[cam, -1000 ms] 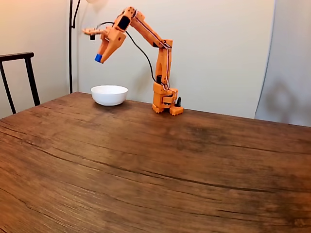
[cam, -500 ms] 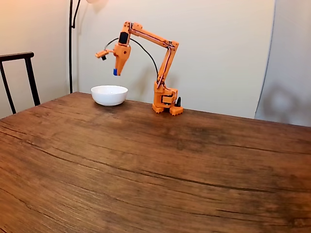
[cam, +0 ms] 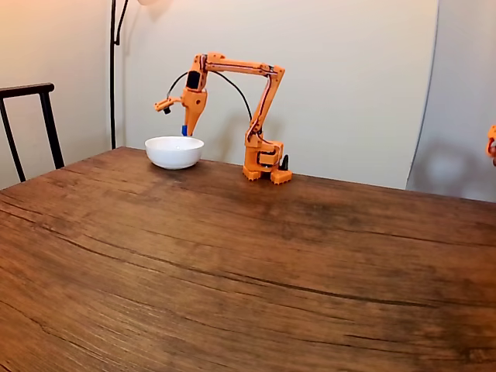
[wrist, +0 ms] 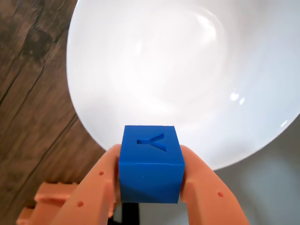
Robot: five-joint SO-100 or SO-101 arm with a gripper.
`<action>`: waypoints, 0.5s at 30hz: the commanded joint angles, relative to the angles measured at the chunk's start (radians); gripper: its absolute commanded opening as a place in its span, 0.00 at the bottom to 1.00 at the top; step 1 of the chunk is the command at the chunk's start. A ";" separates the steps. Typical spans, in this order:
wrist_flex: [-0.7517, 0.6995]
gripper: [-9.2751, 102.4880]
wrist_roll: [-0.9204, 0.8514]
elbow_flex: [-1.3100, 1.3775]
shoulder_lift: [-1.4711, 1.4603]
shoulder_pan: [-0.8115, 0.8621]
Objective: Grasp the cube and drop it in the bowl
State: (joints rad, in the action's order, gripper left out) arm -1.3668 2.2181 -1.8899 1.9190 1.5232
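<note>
Cube (wrist: pixel 151 161) clamped between pincer (wrist: pixel 152 176) fingertips, above bowl (wrist: pixel 140 70) rim

Bowl (wrist: pixel 140 70) interior lies open beneath the pincer (wrist: pixel 150 180).

The wooden table (cam: pixel 248 263) carries the bowl (cam: pixel 174 152) and arm base (cam: pixel 263 163).

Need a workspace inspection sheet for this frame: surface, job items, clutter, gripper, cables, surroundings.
Surface: wooden table, dark grain, bare in front.
Cube: blue, a Y sunk into its top face, clamped between the jaws, above the bowl's near rim in the wrist view.
Bowl: white, glossy, upright, nothing in it.
Clutter: nothing seen.
Gripper: orange, pointing down, just over the bowl, shut on the cube.
Cables: black cable looping along the arm.
Surroundings: chair at left, lamp pole, pale wall.
</note>
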 commanded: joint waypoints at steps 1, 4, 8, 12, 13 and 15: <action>0.051 0.16 0.008 -0.017 0.021 0.008; 0.098 0.16 0.008 -0.067 0.021 0.008; 0.133 0.22 0.032 -0.112 0.021 0.032; 0.138 0.30 0.086 -0.117 0.021 0.072; 0.138 0.31 0.101 -0.114 0.021 0.080; 0.133 0.31 0.126 -0.107 0.021 0.083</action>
State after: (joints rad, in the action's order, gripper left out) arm -1.2364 2.3163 -2.0126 1.9190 1.5984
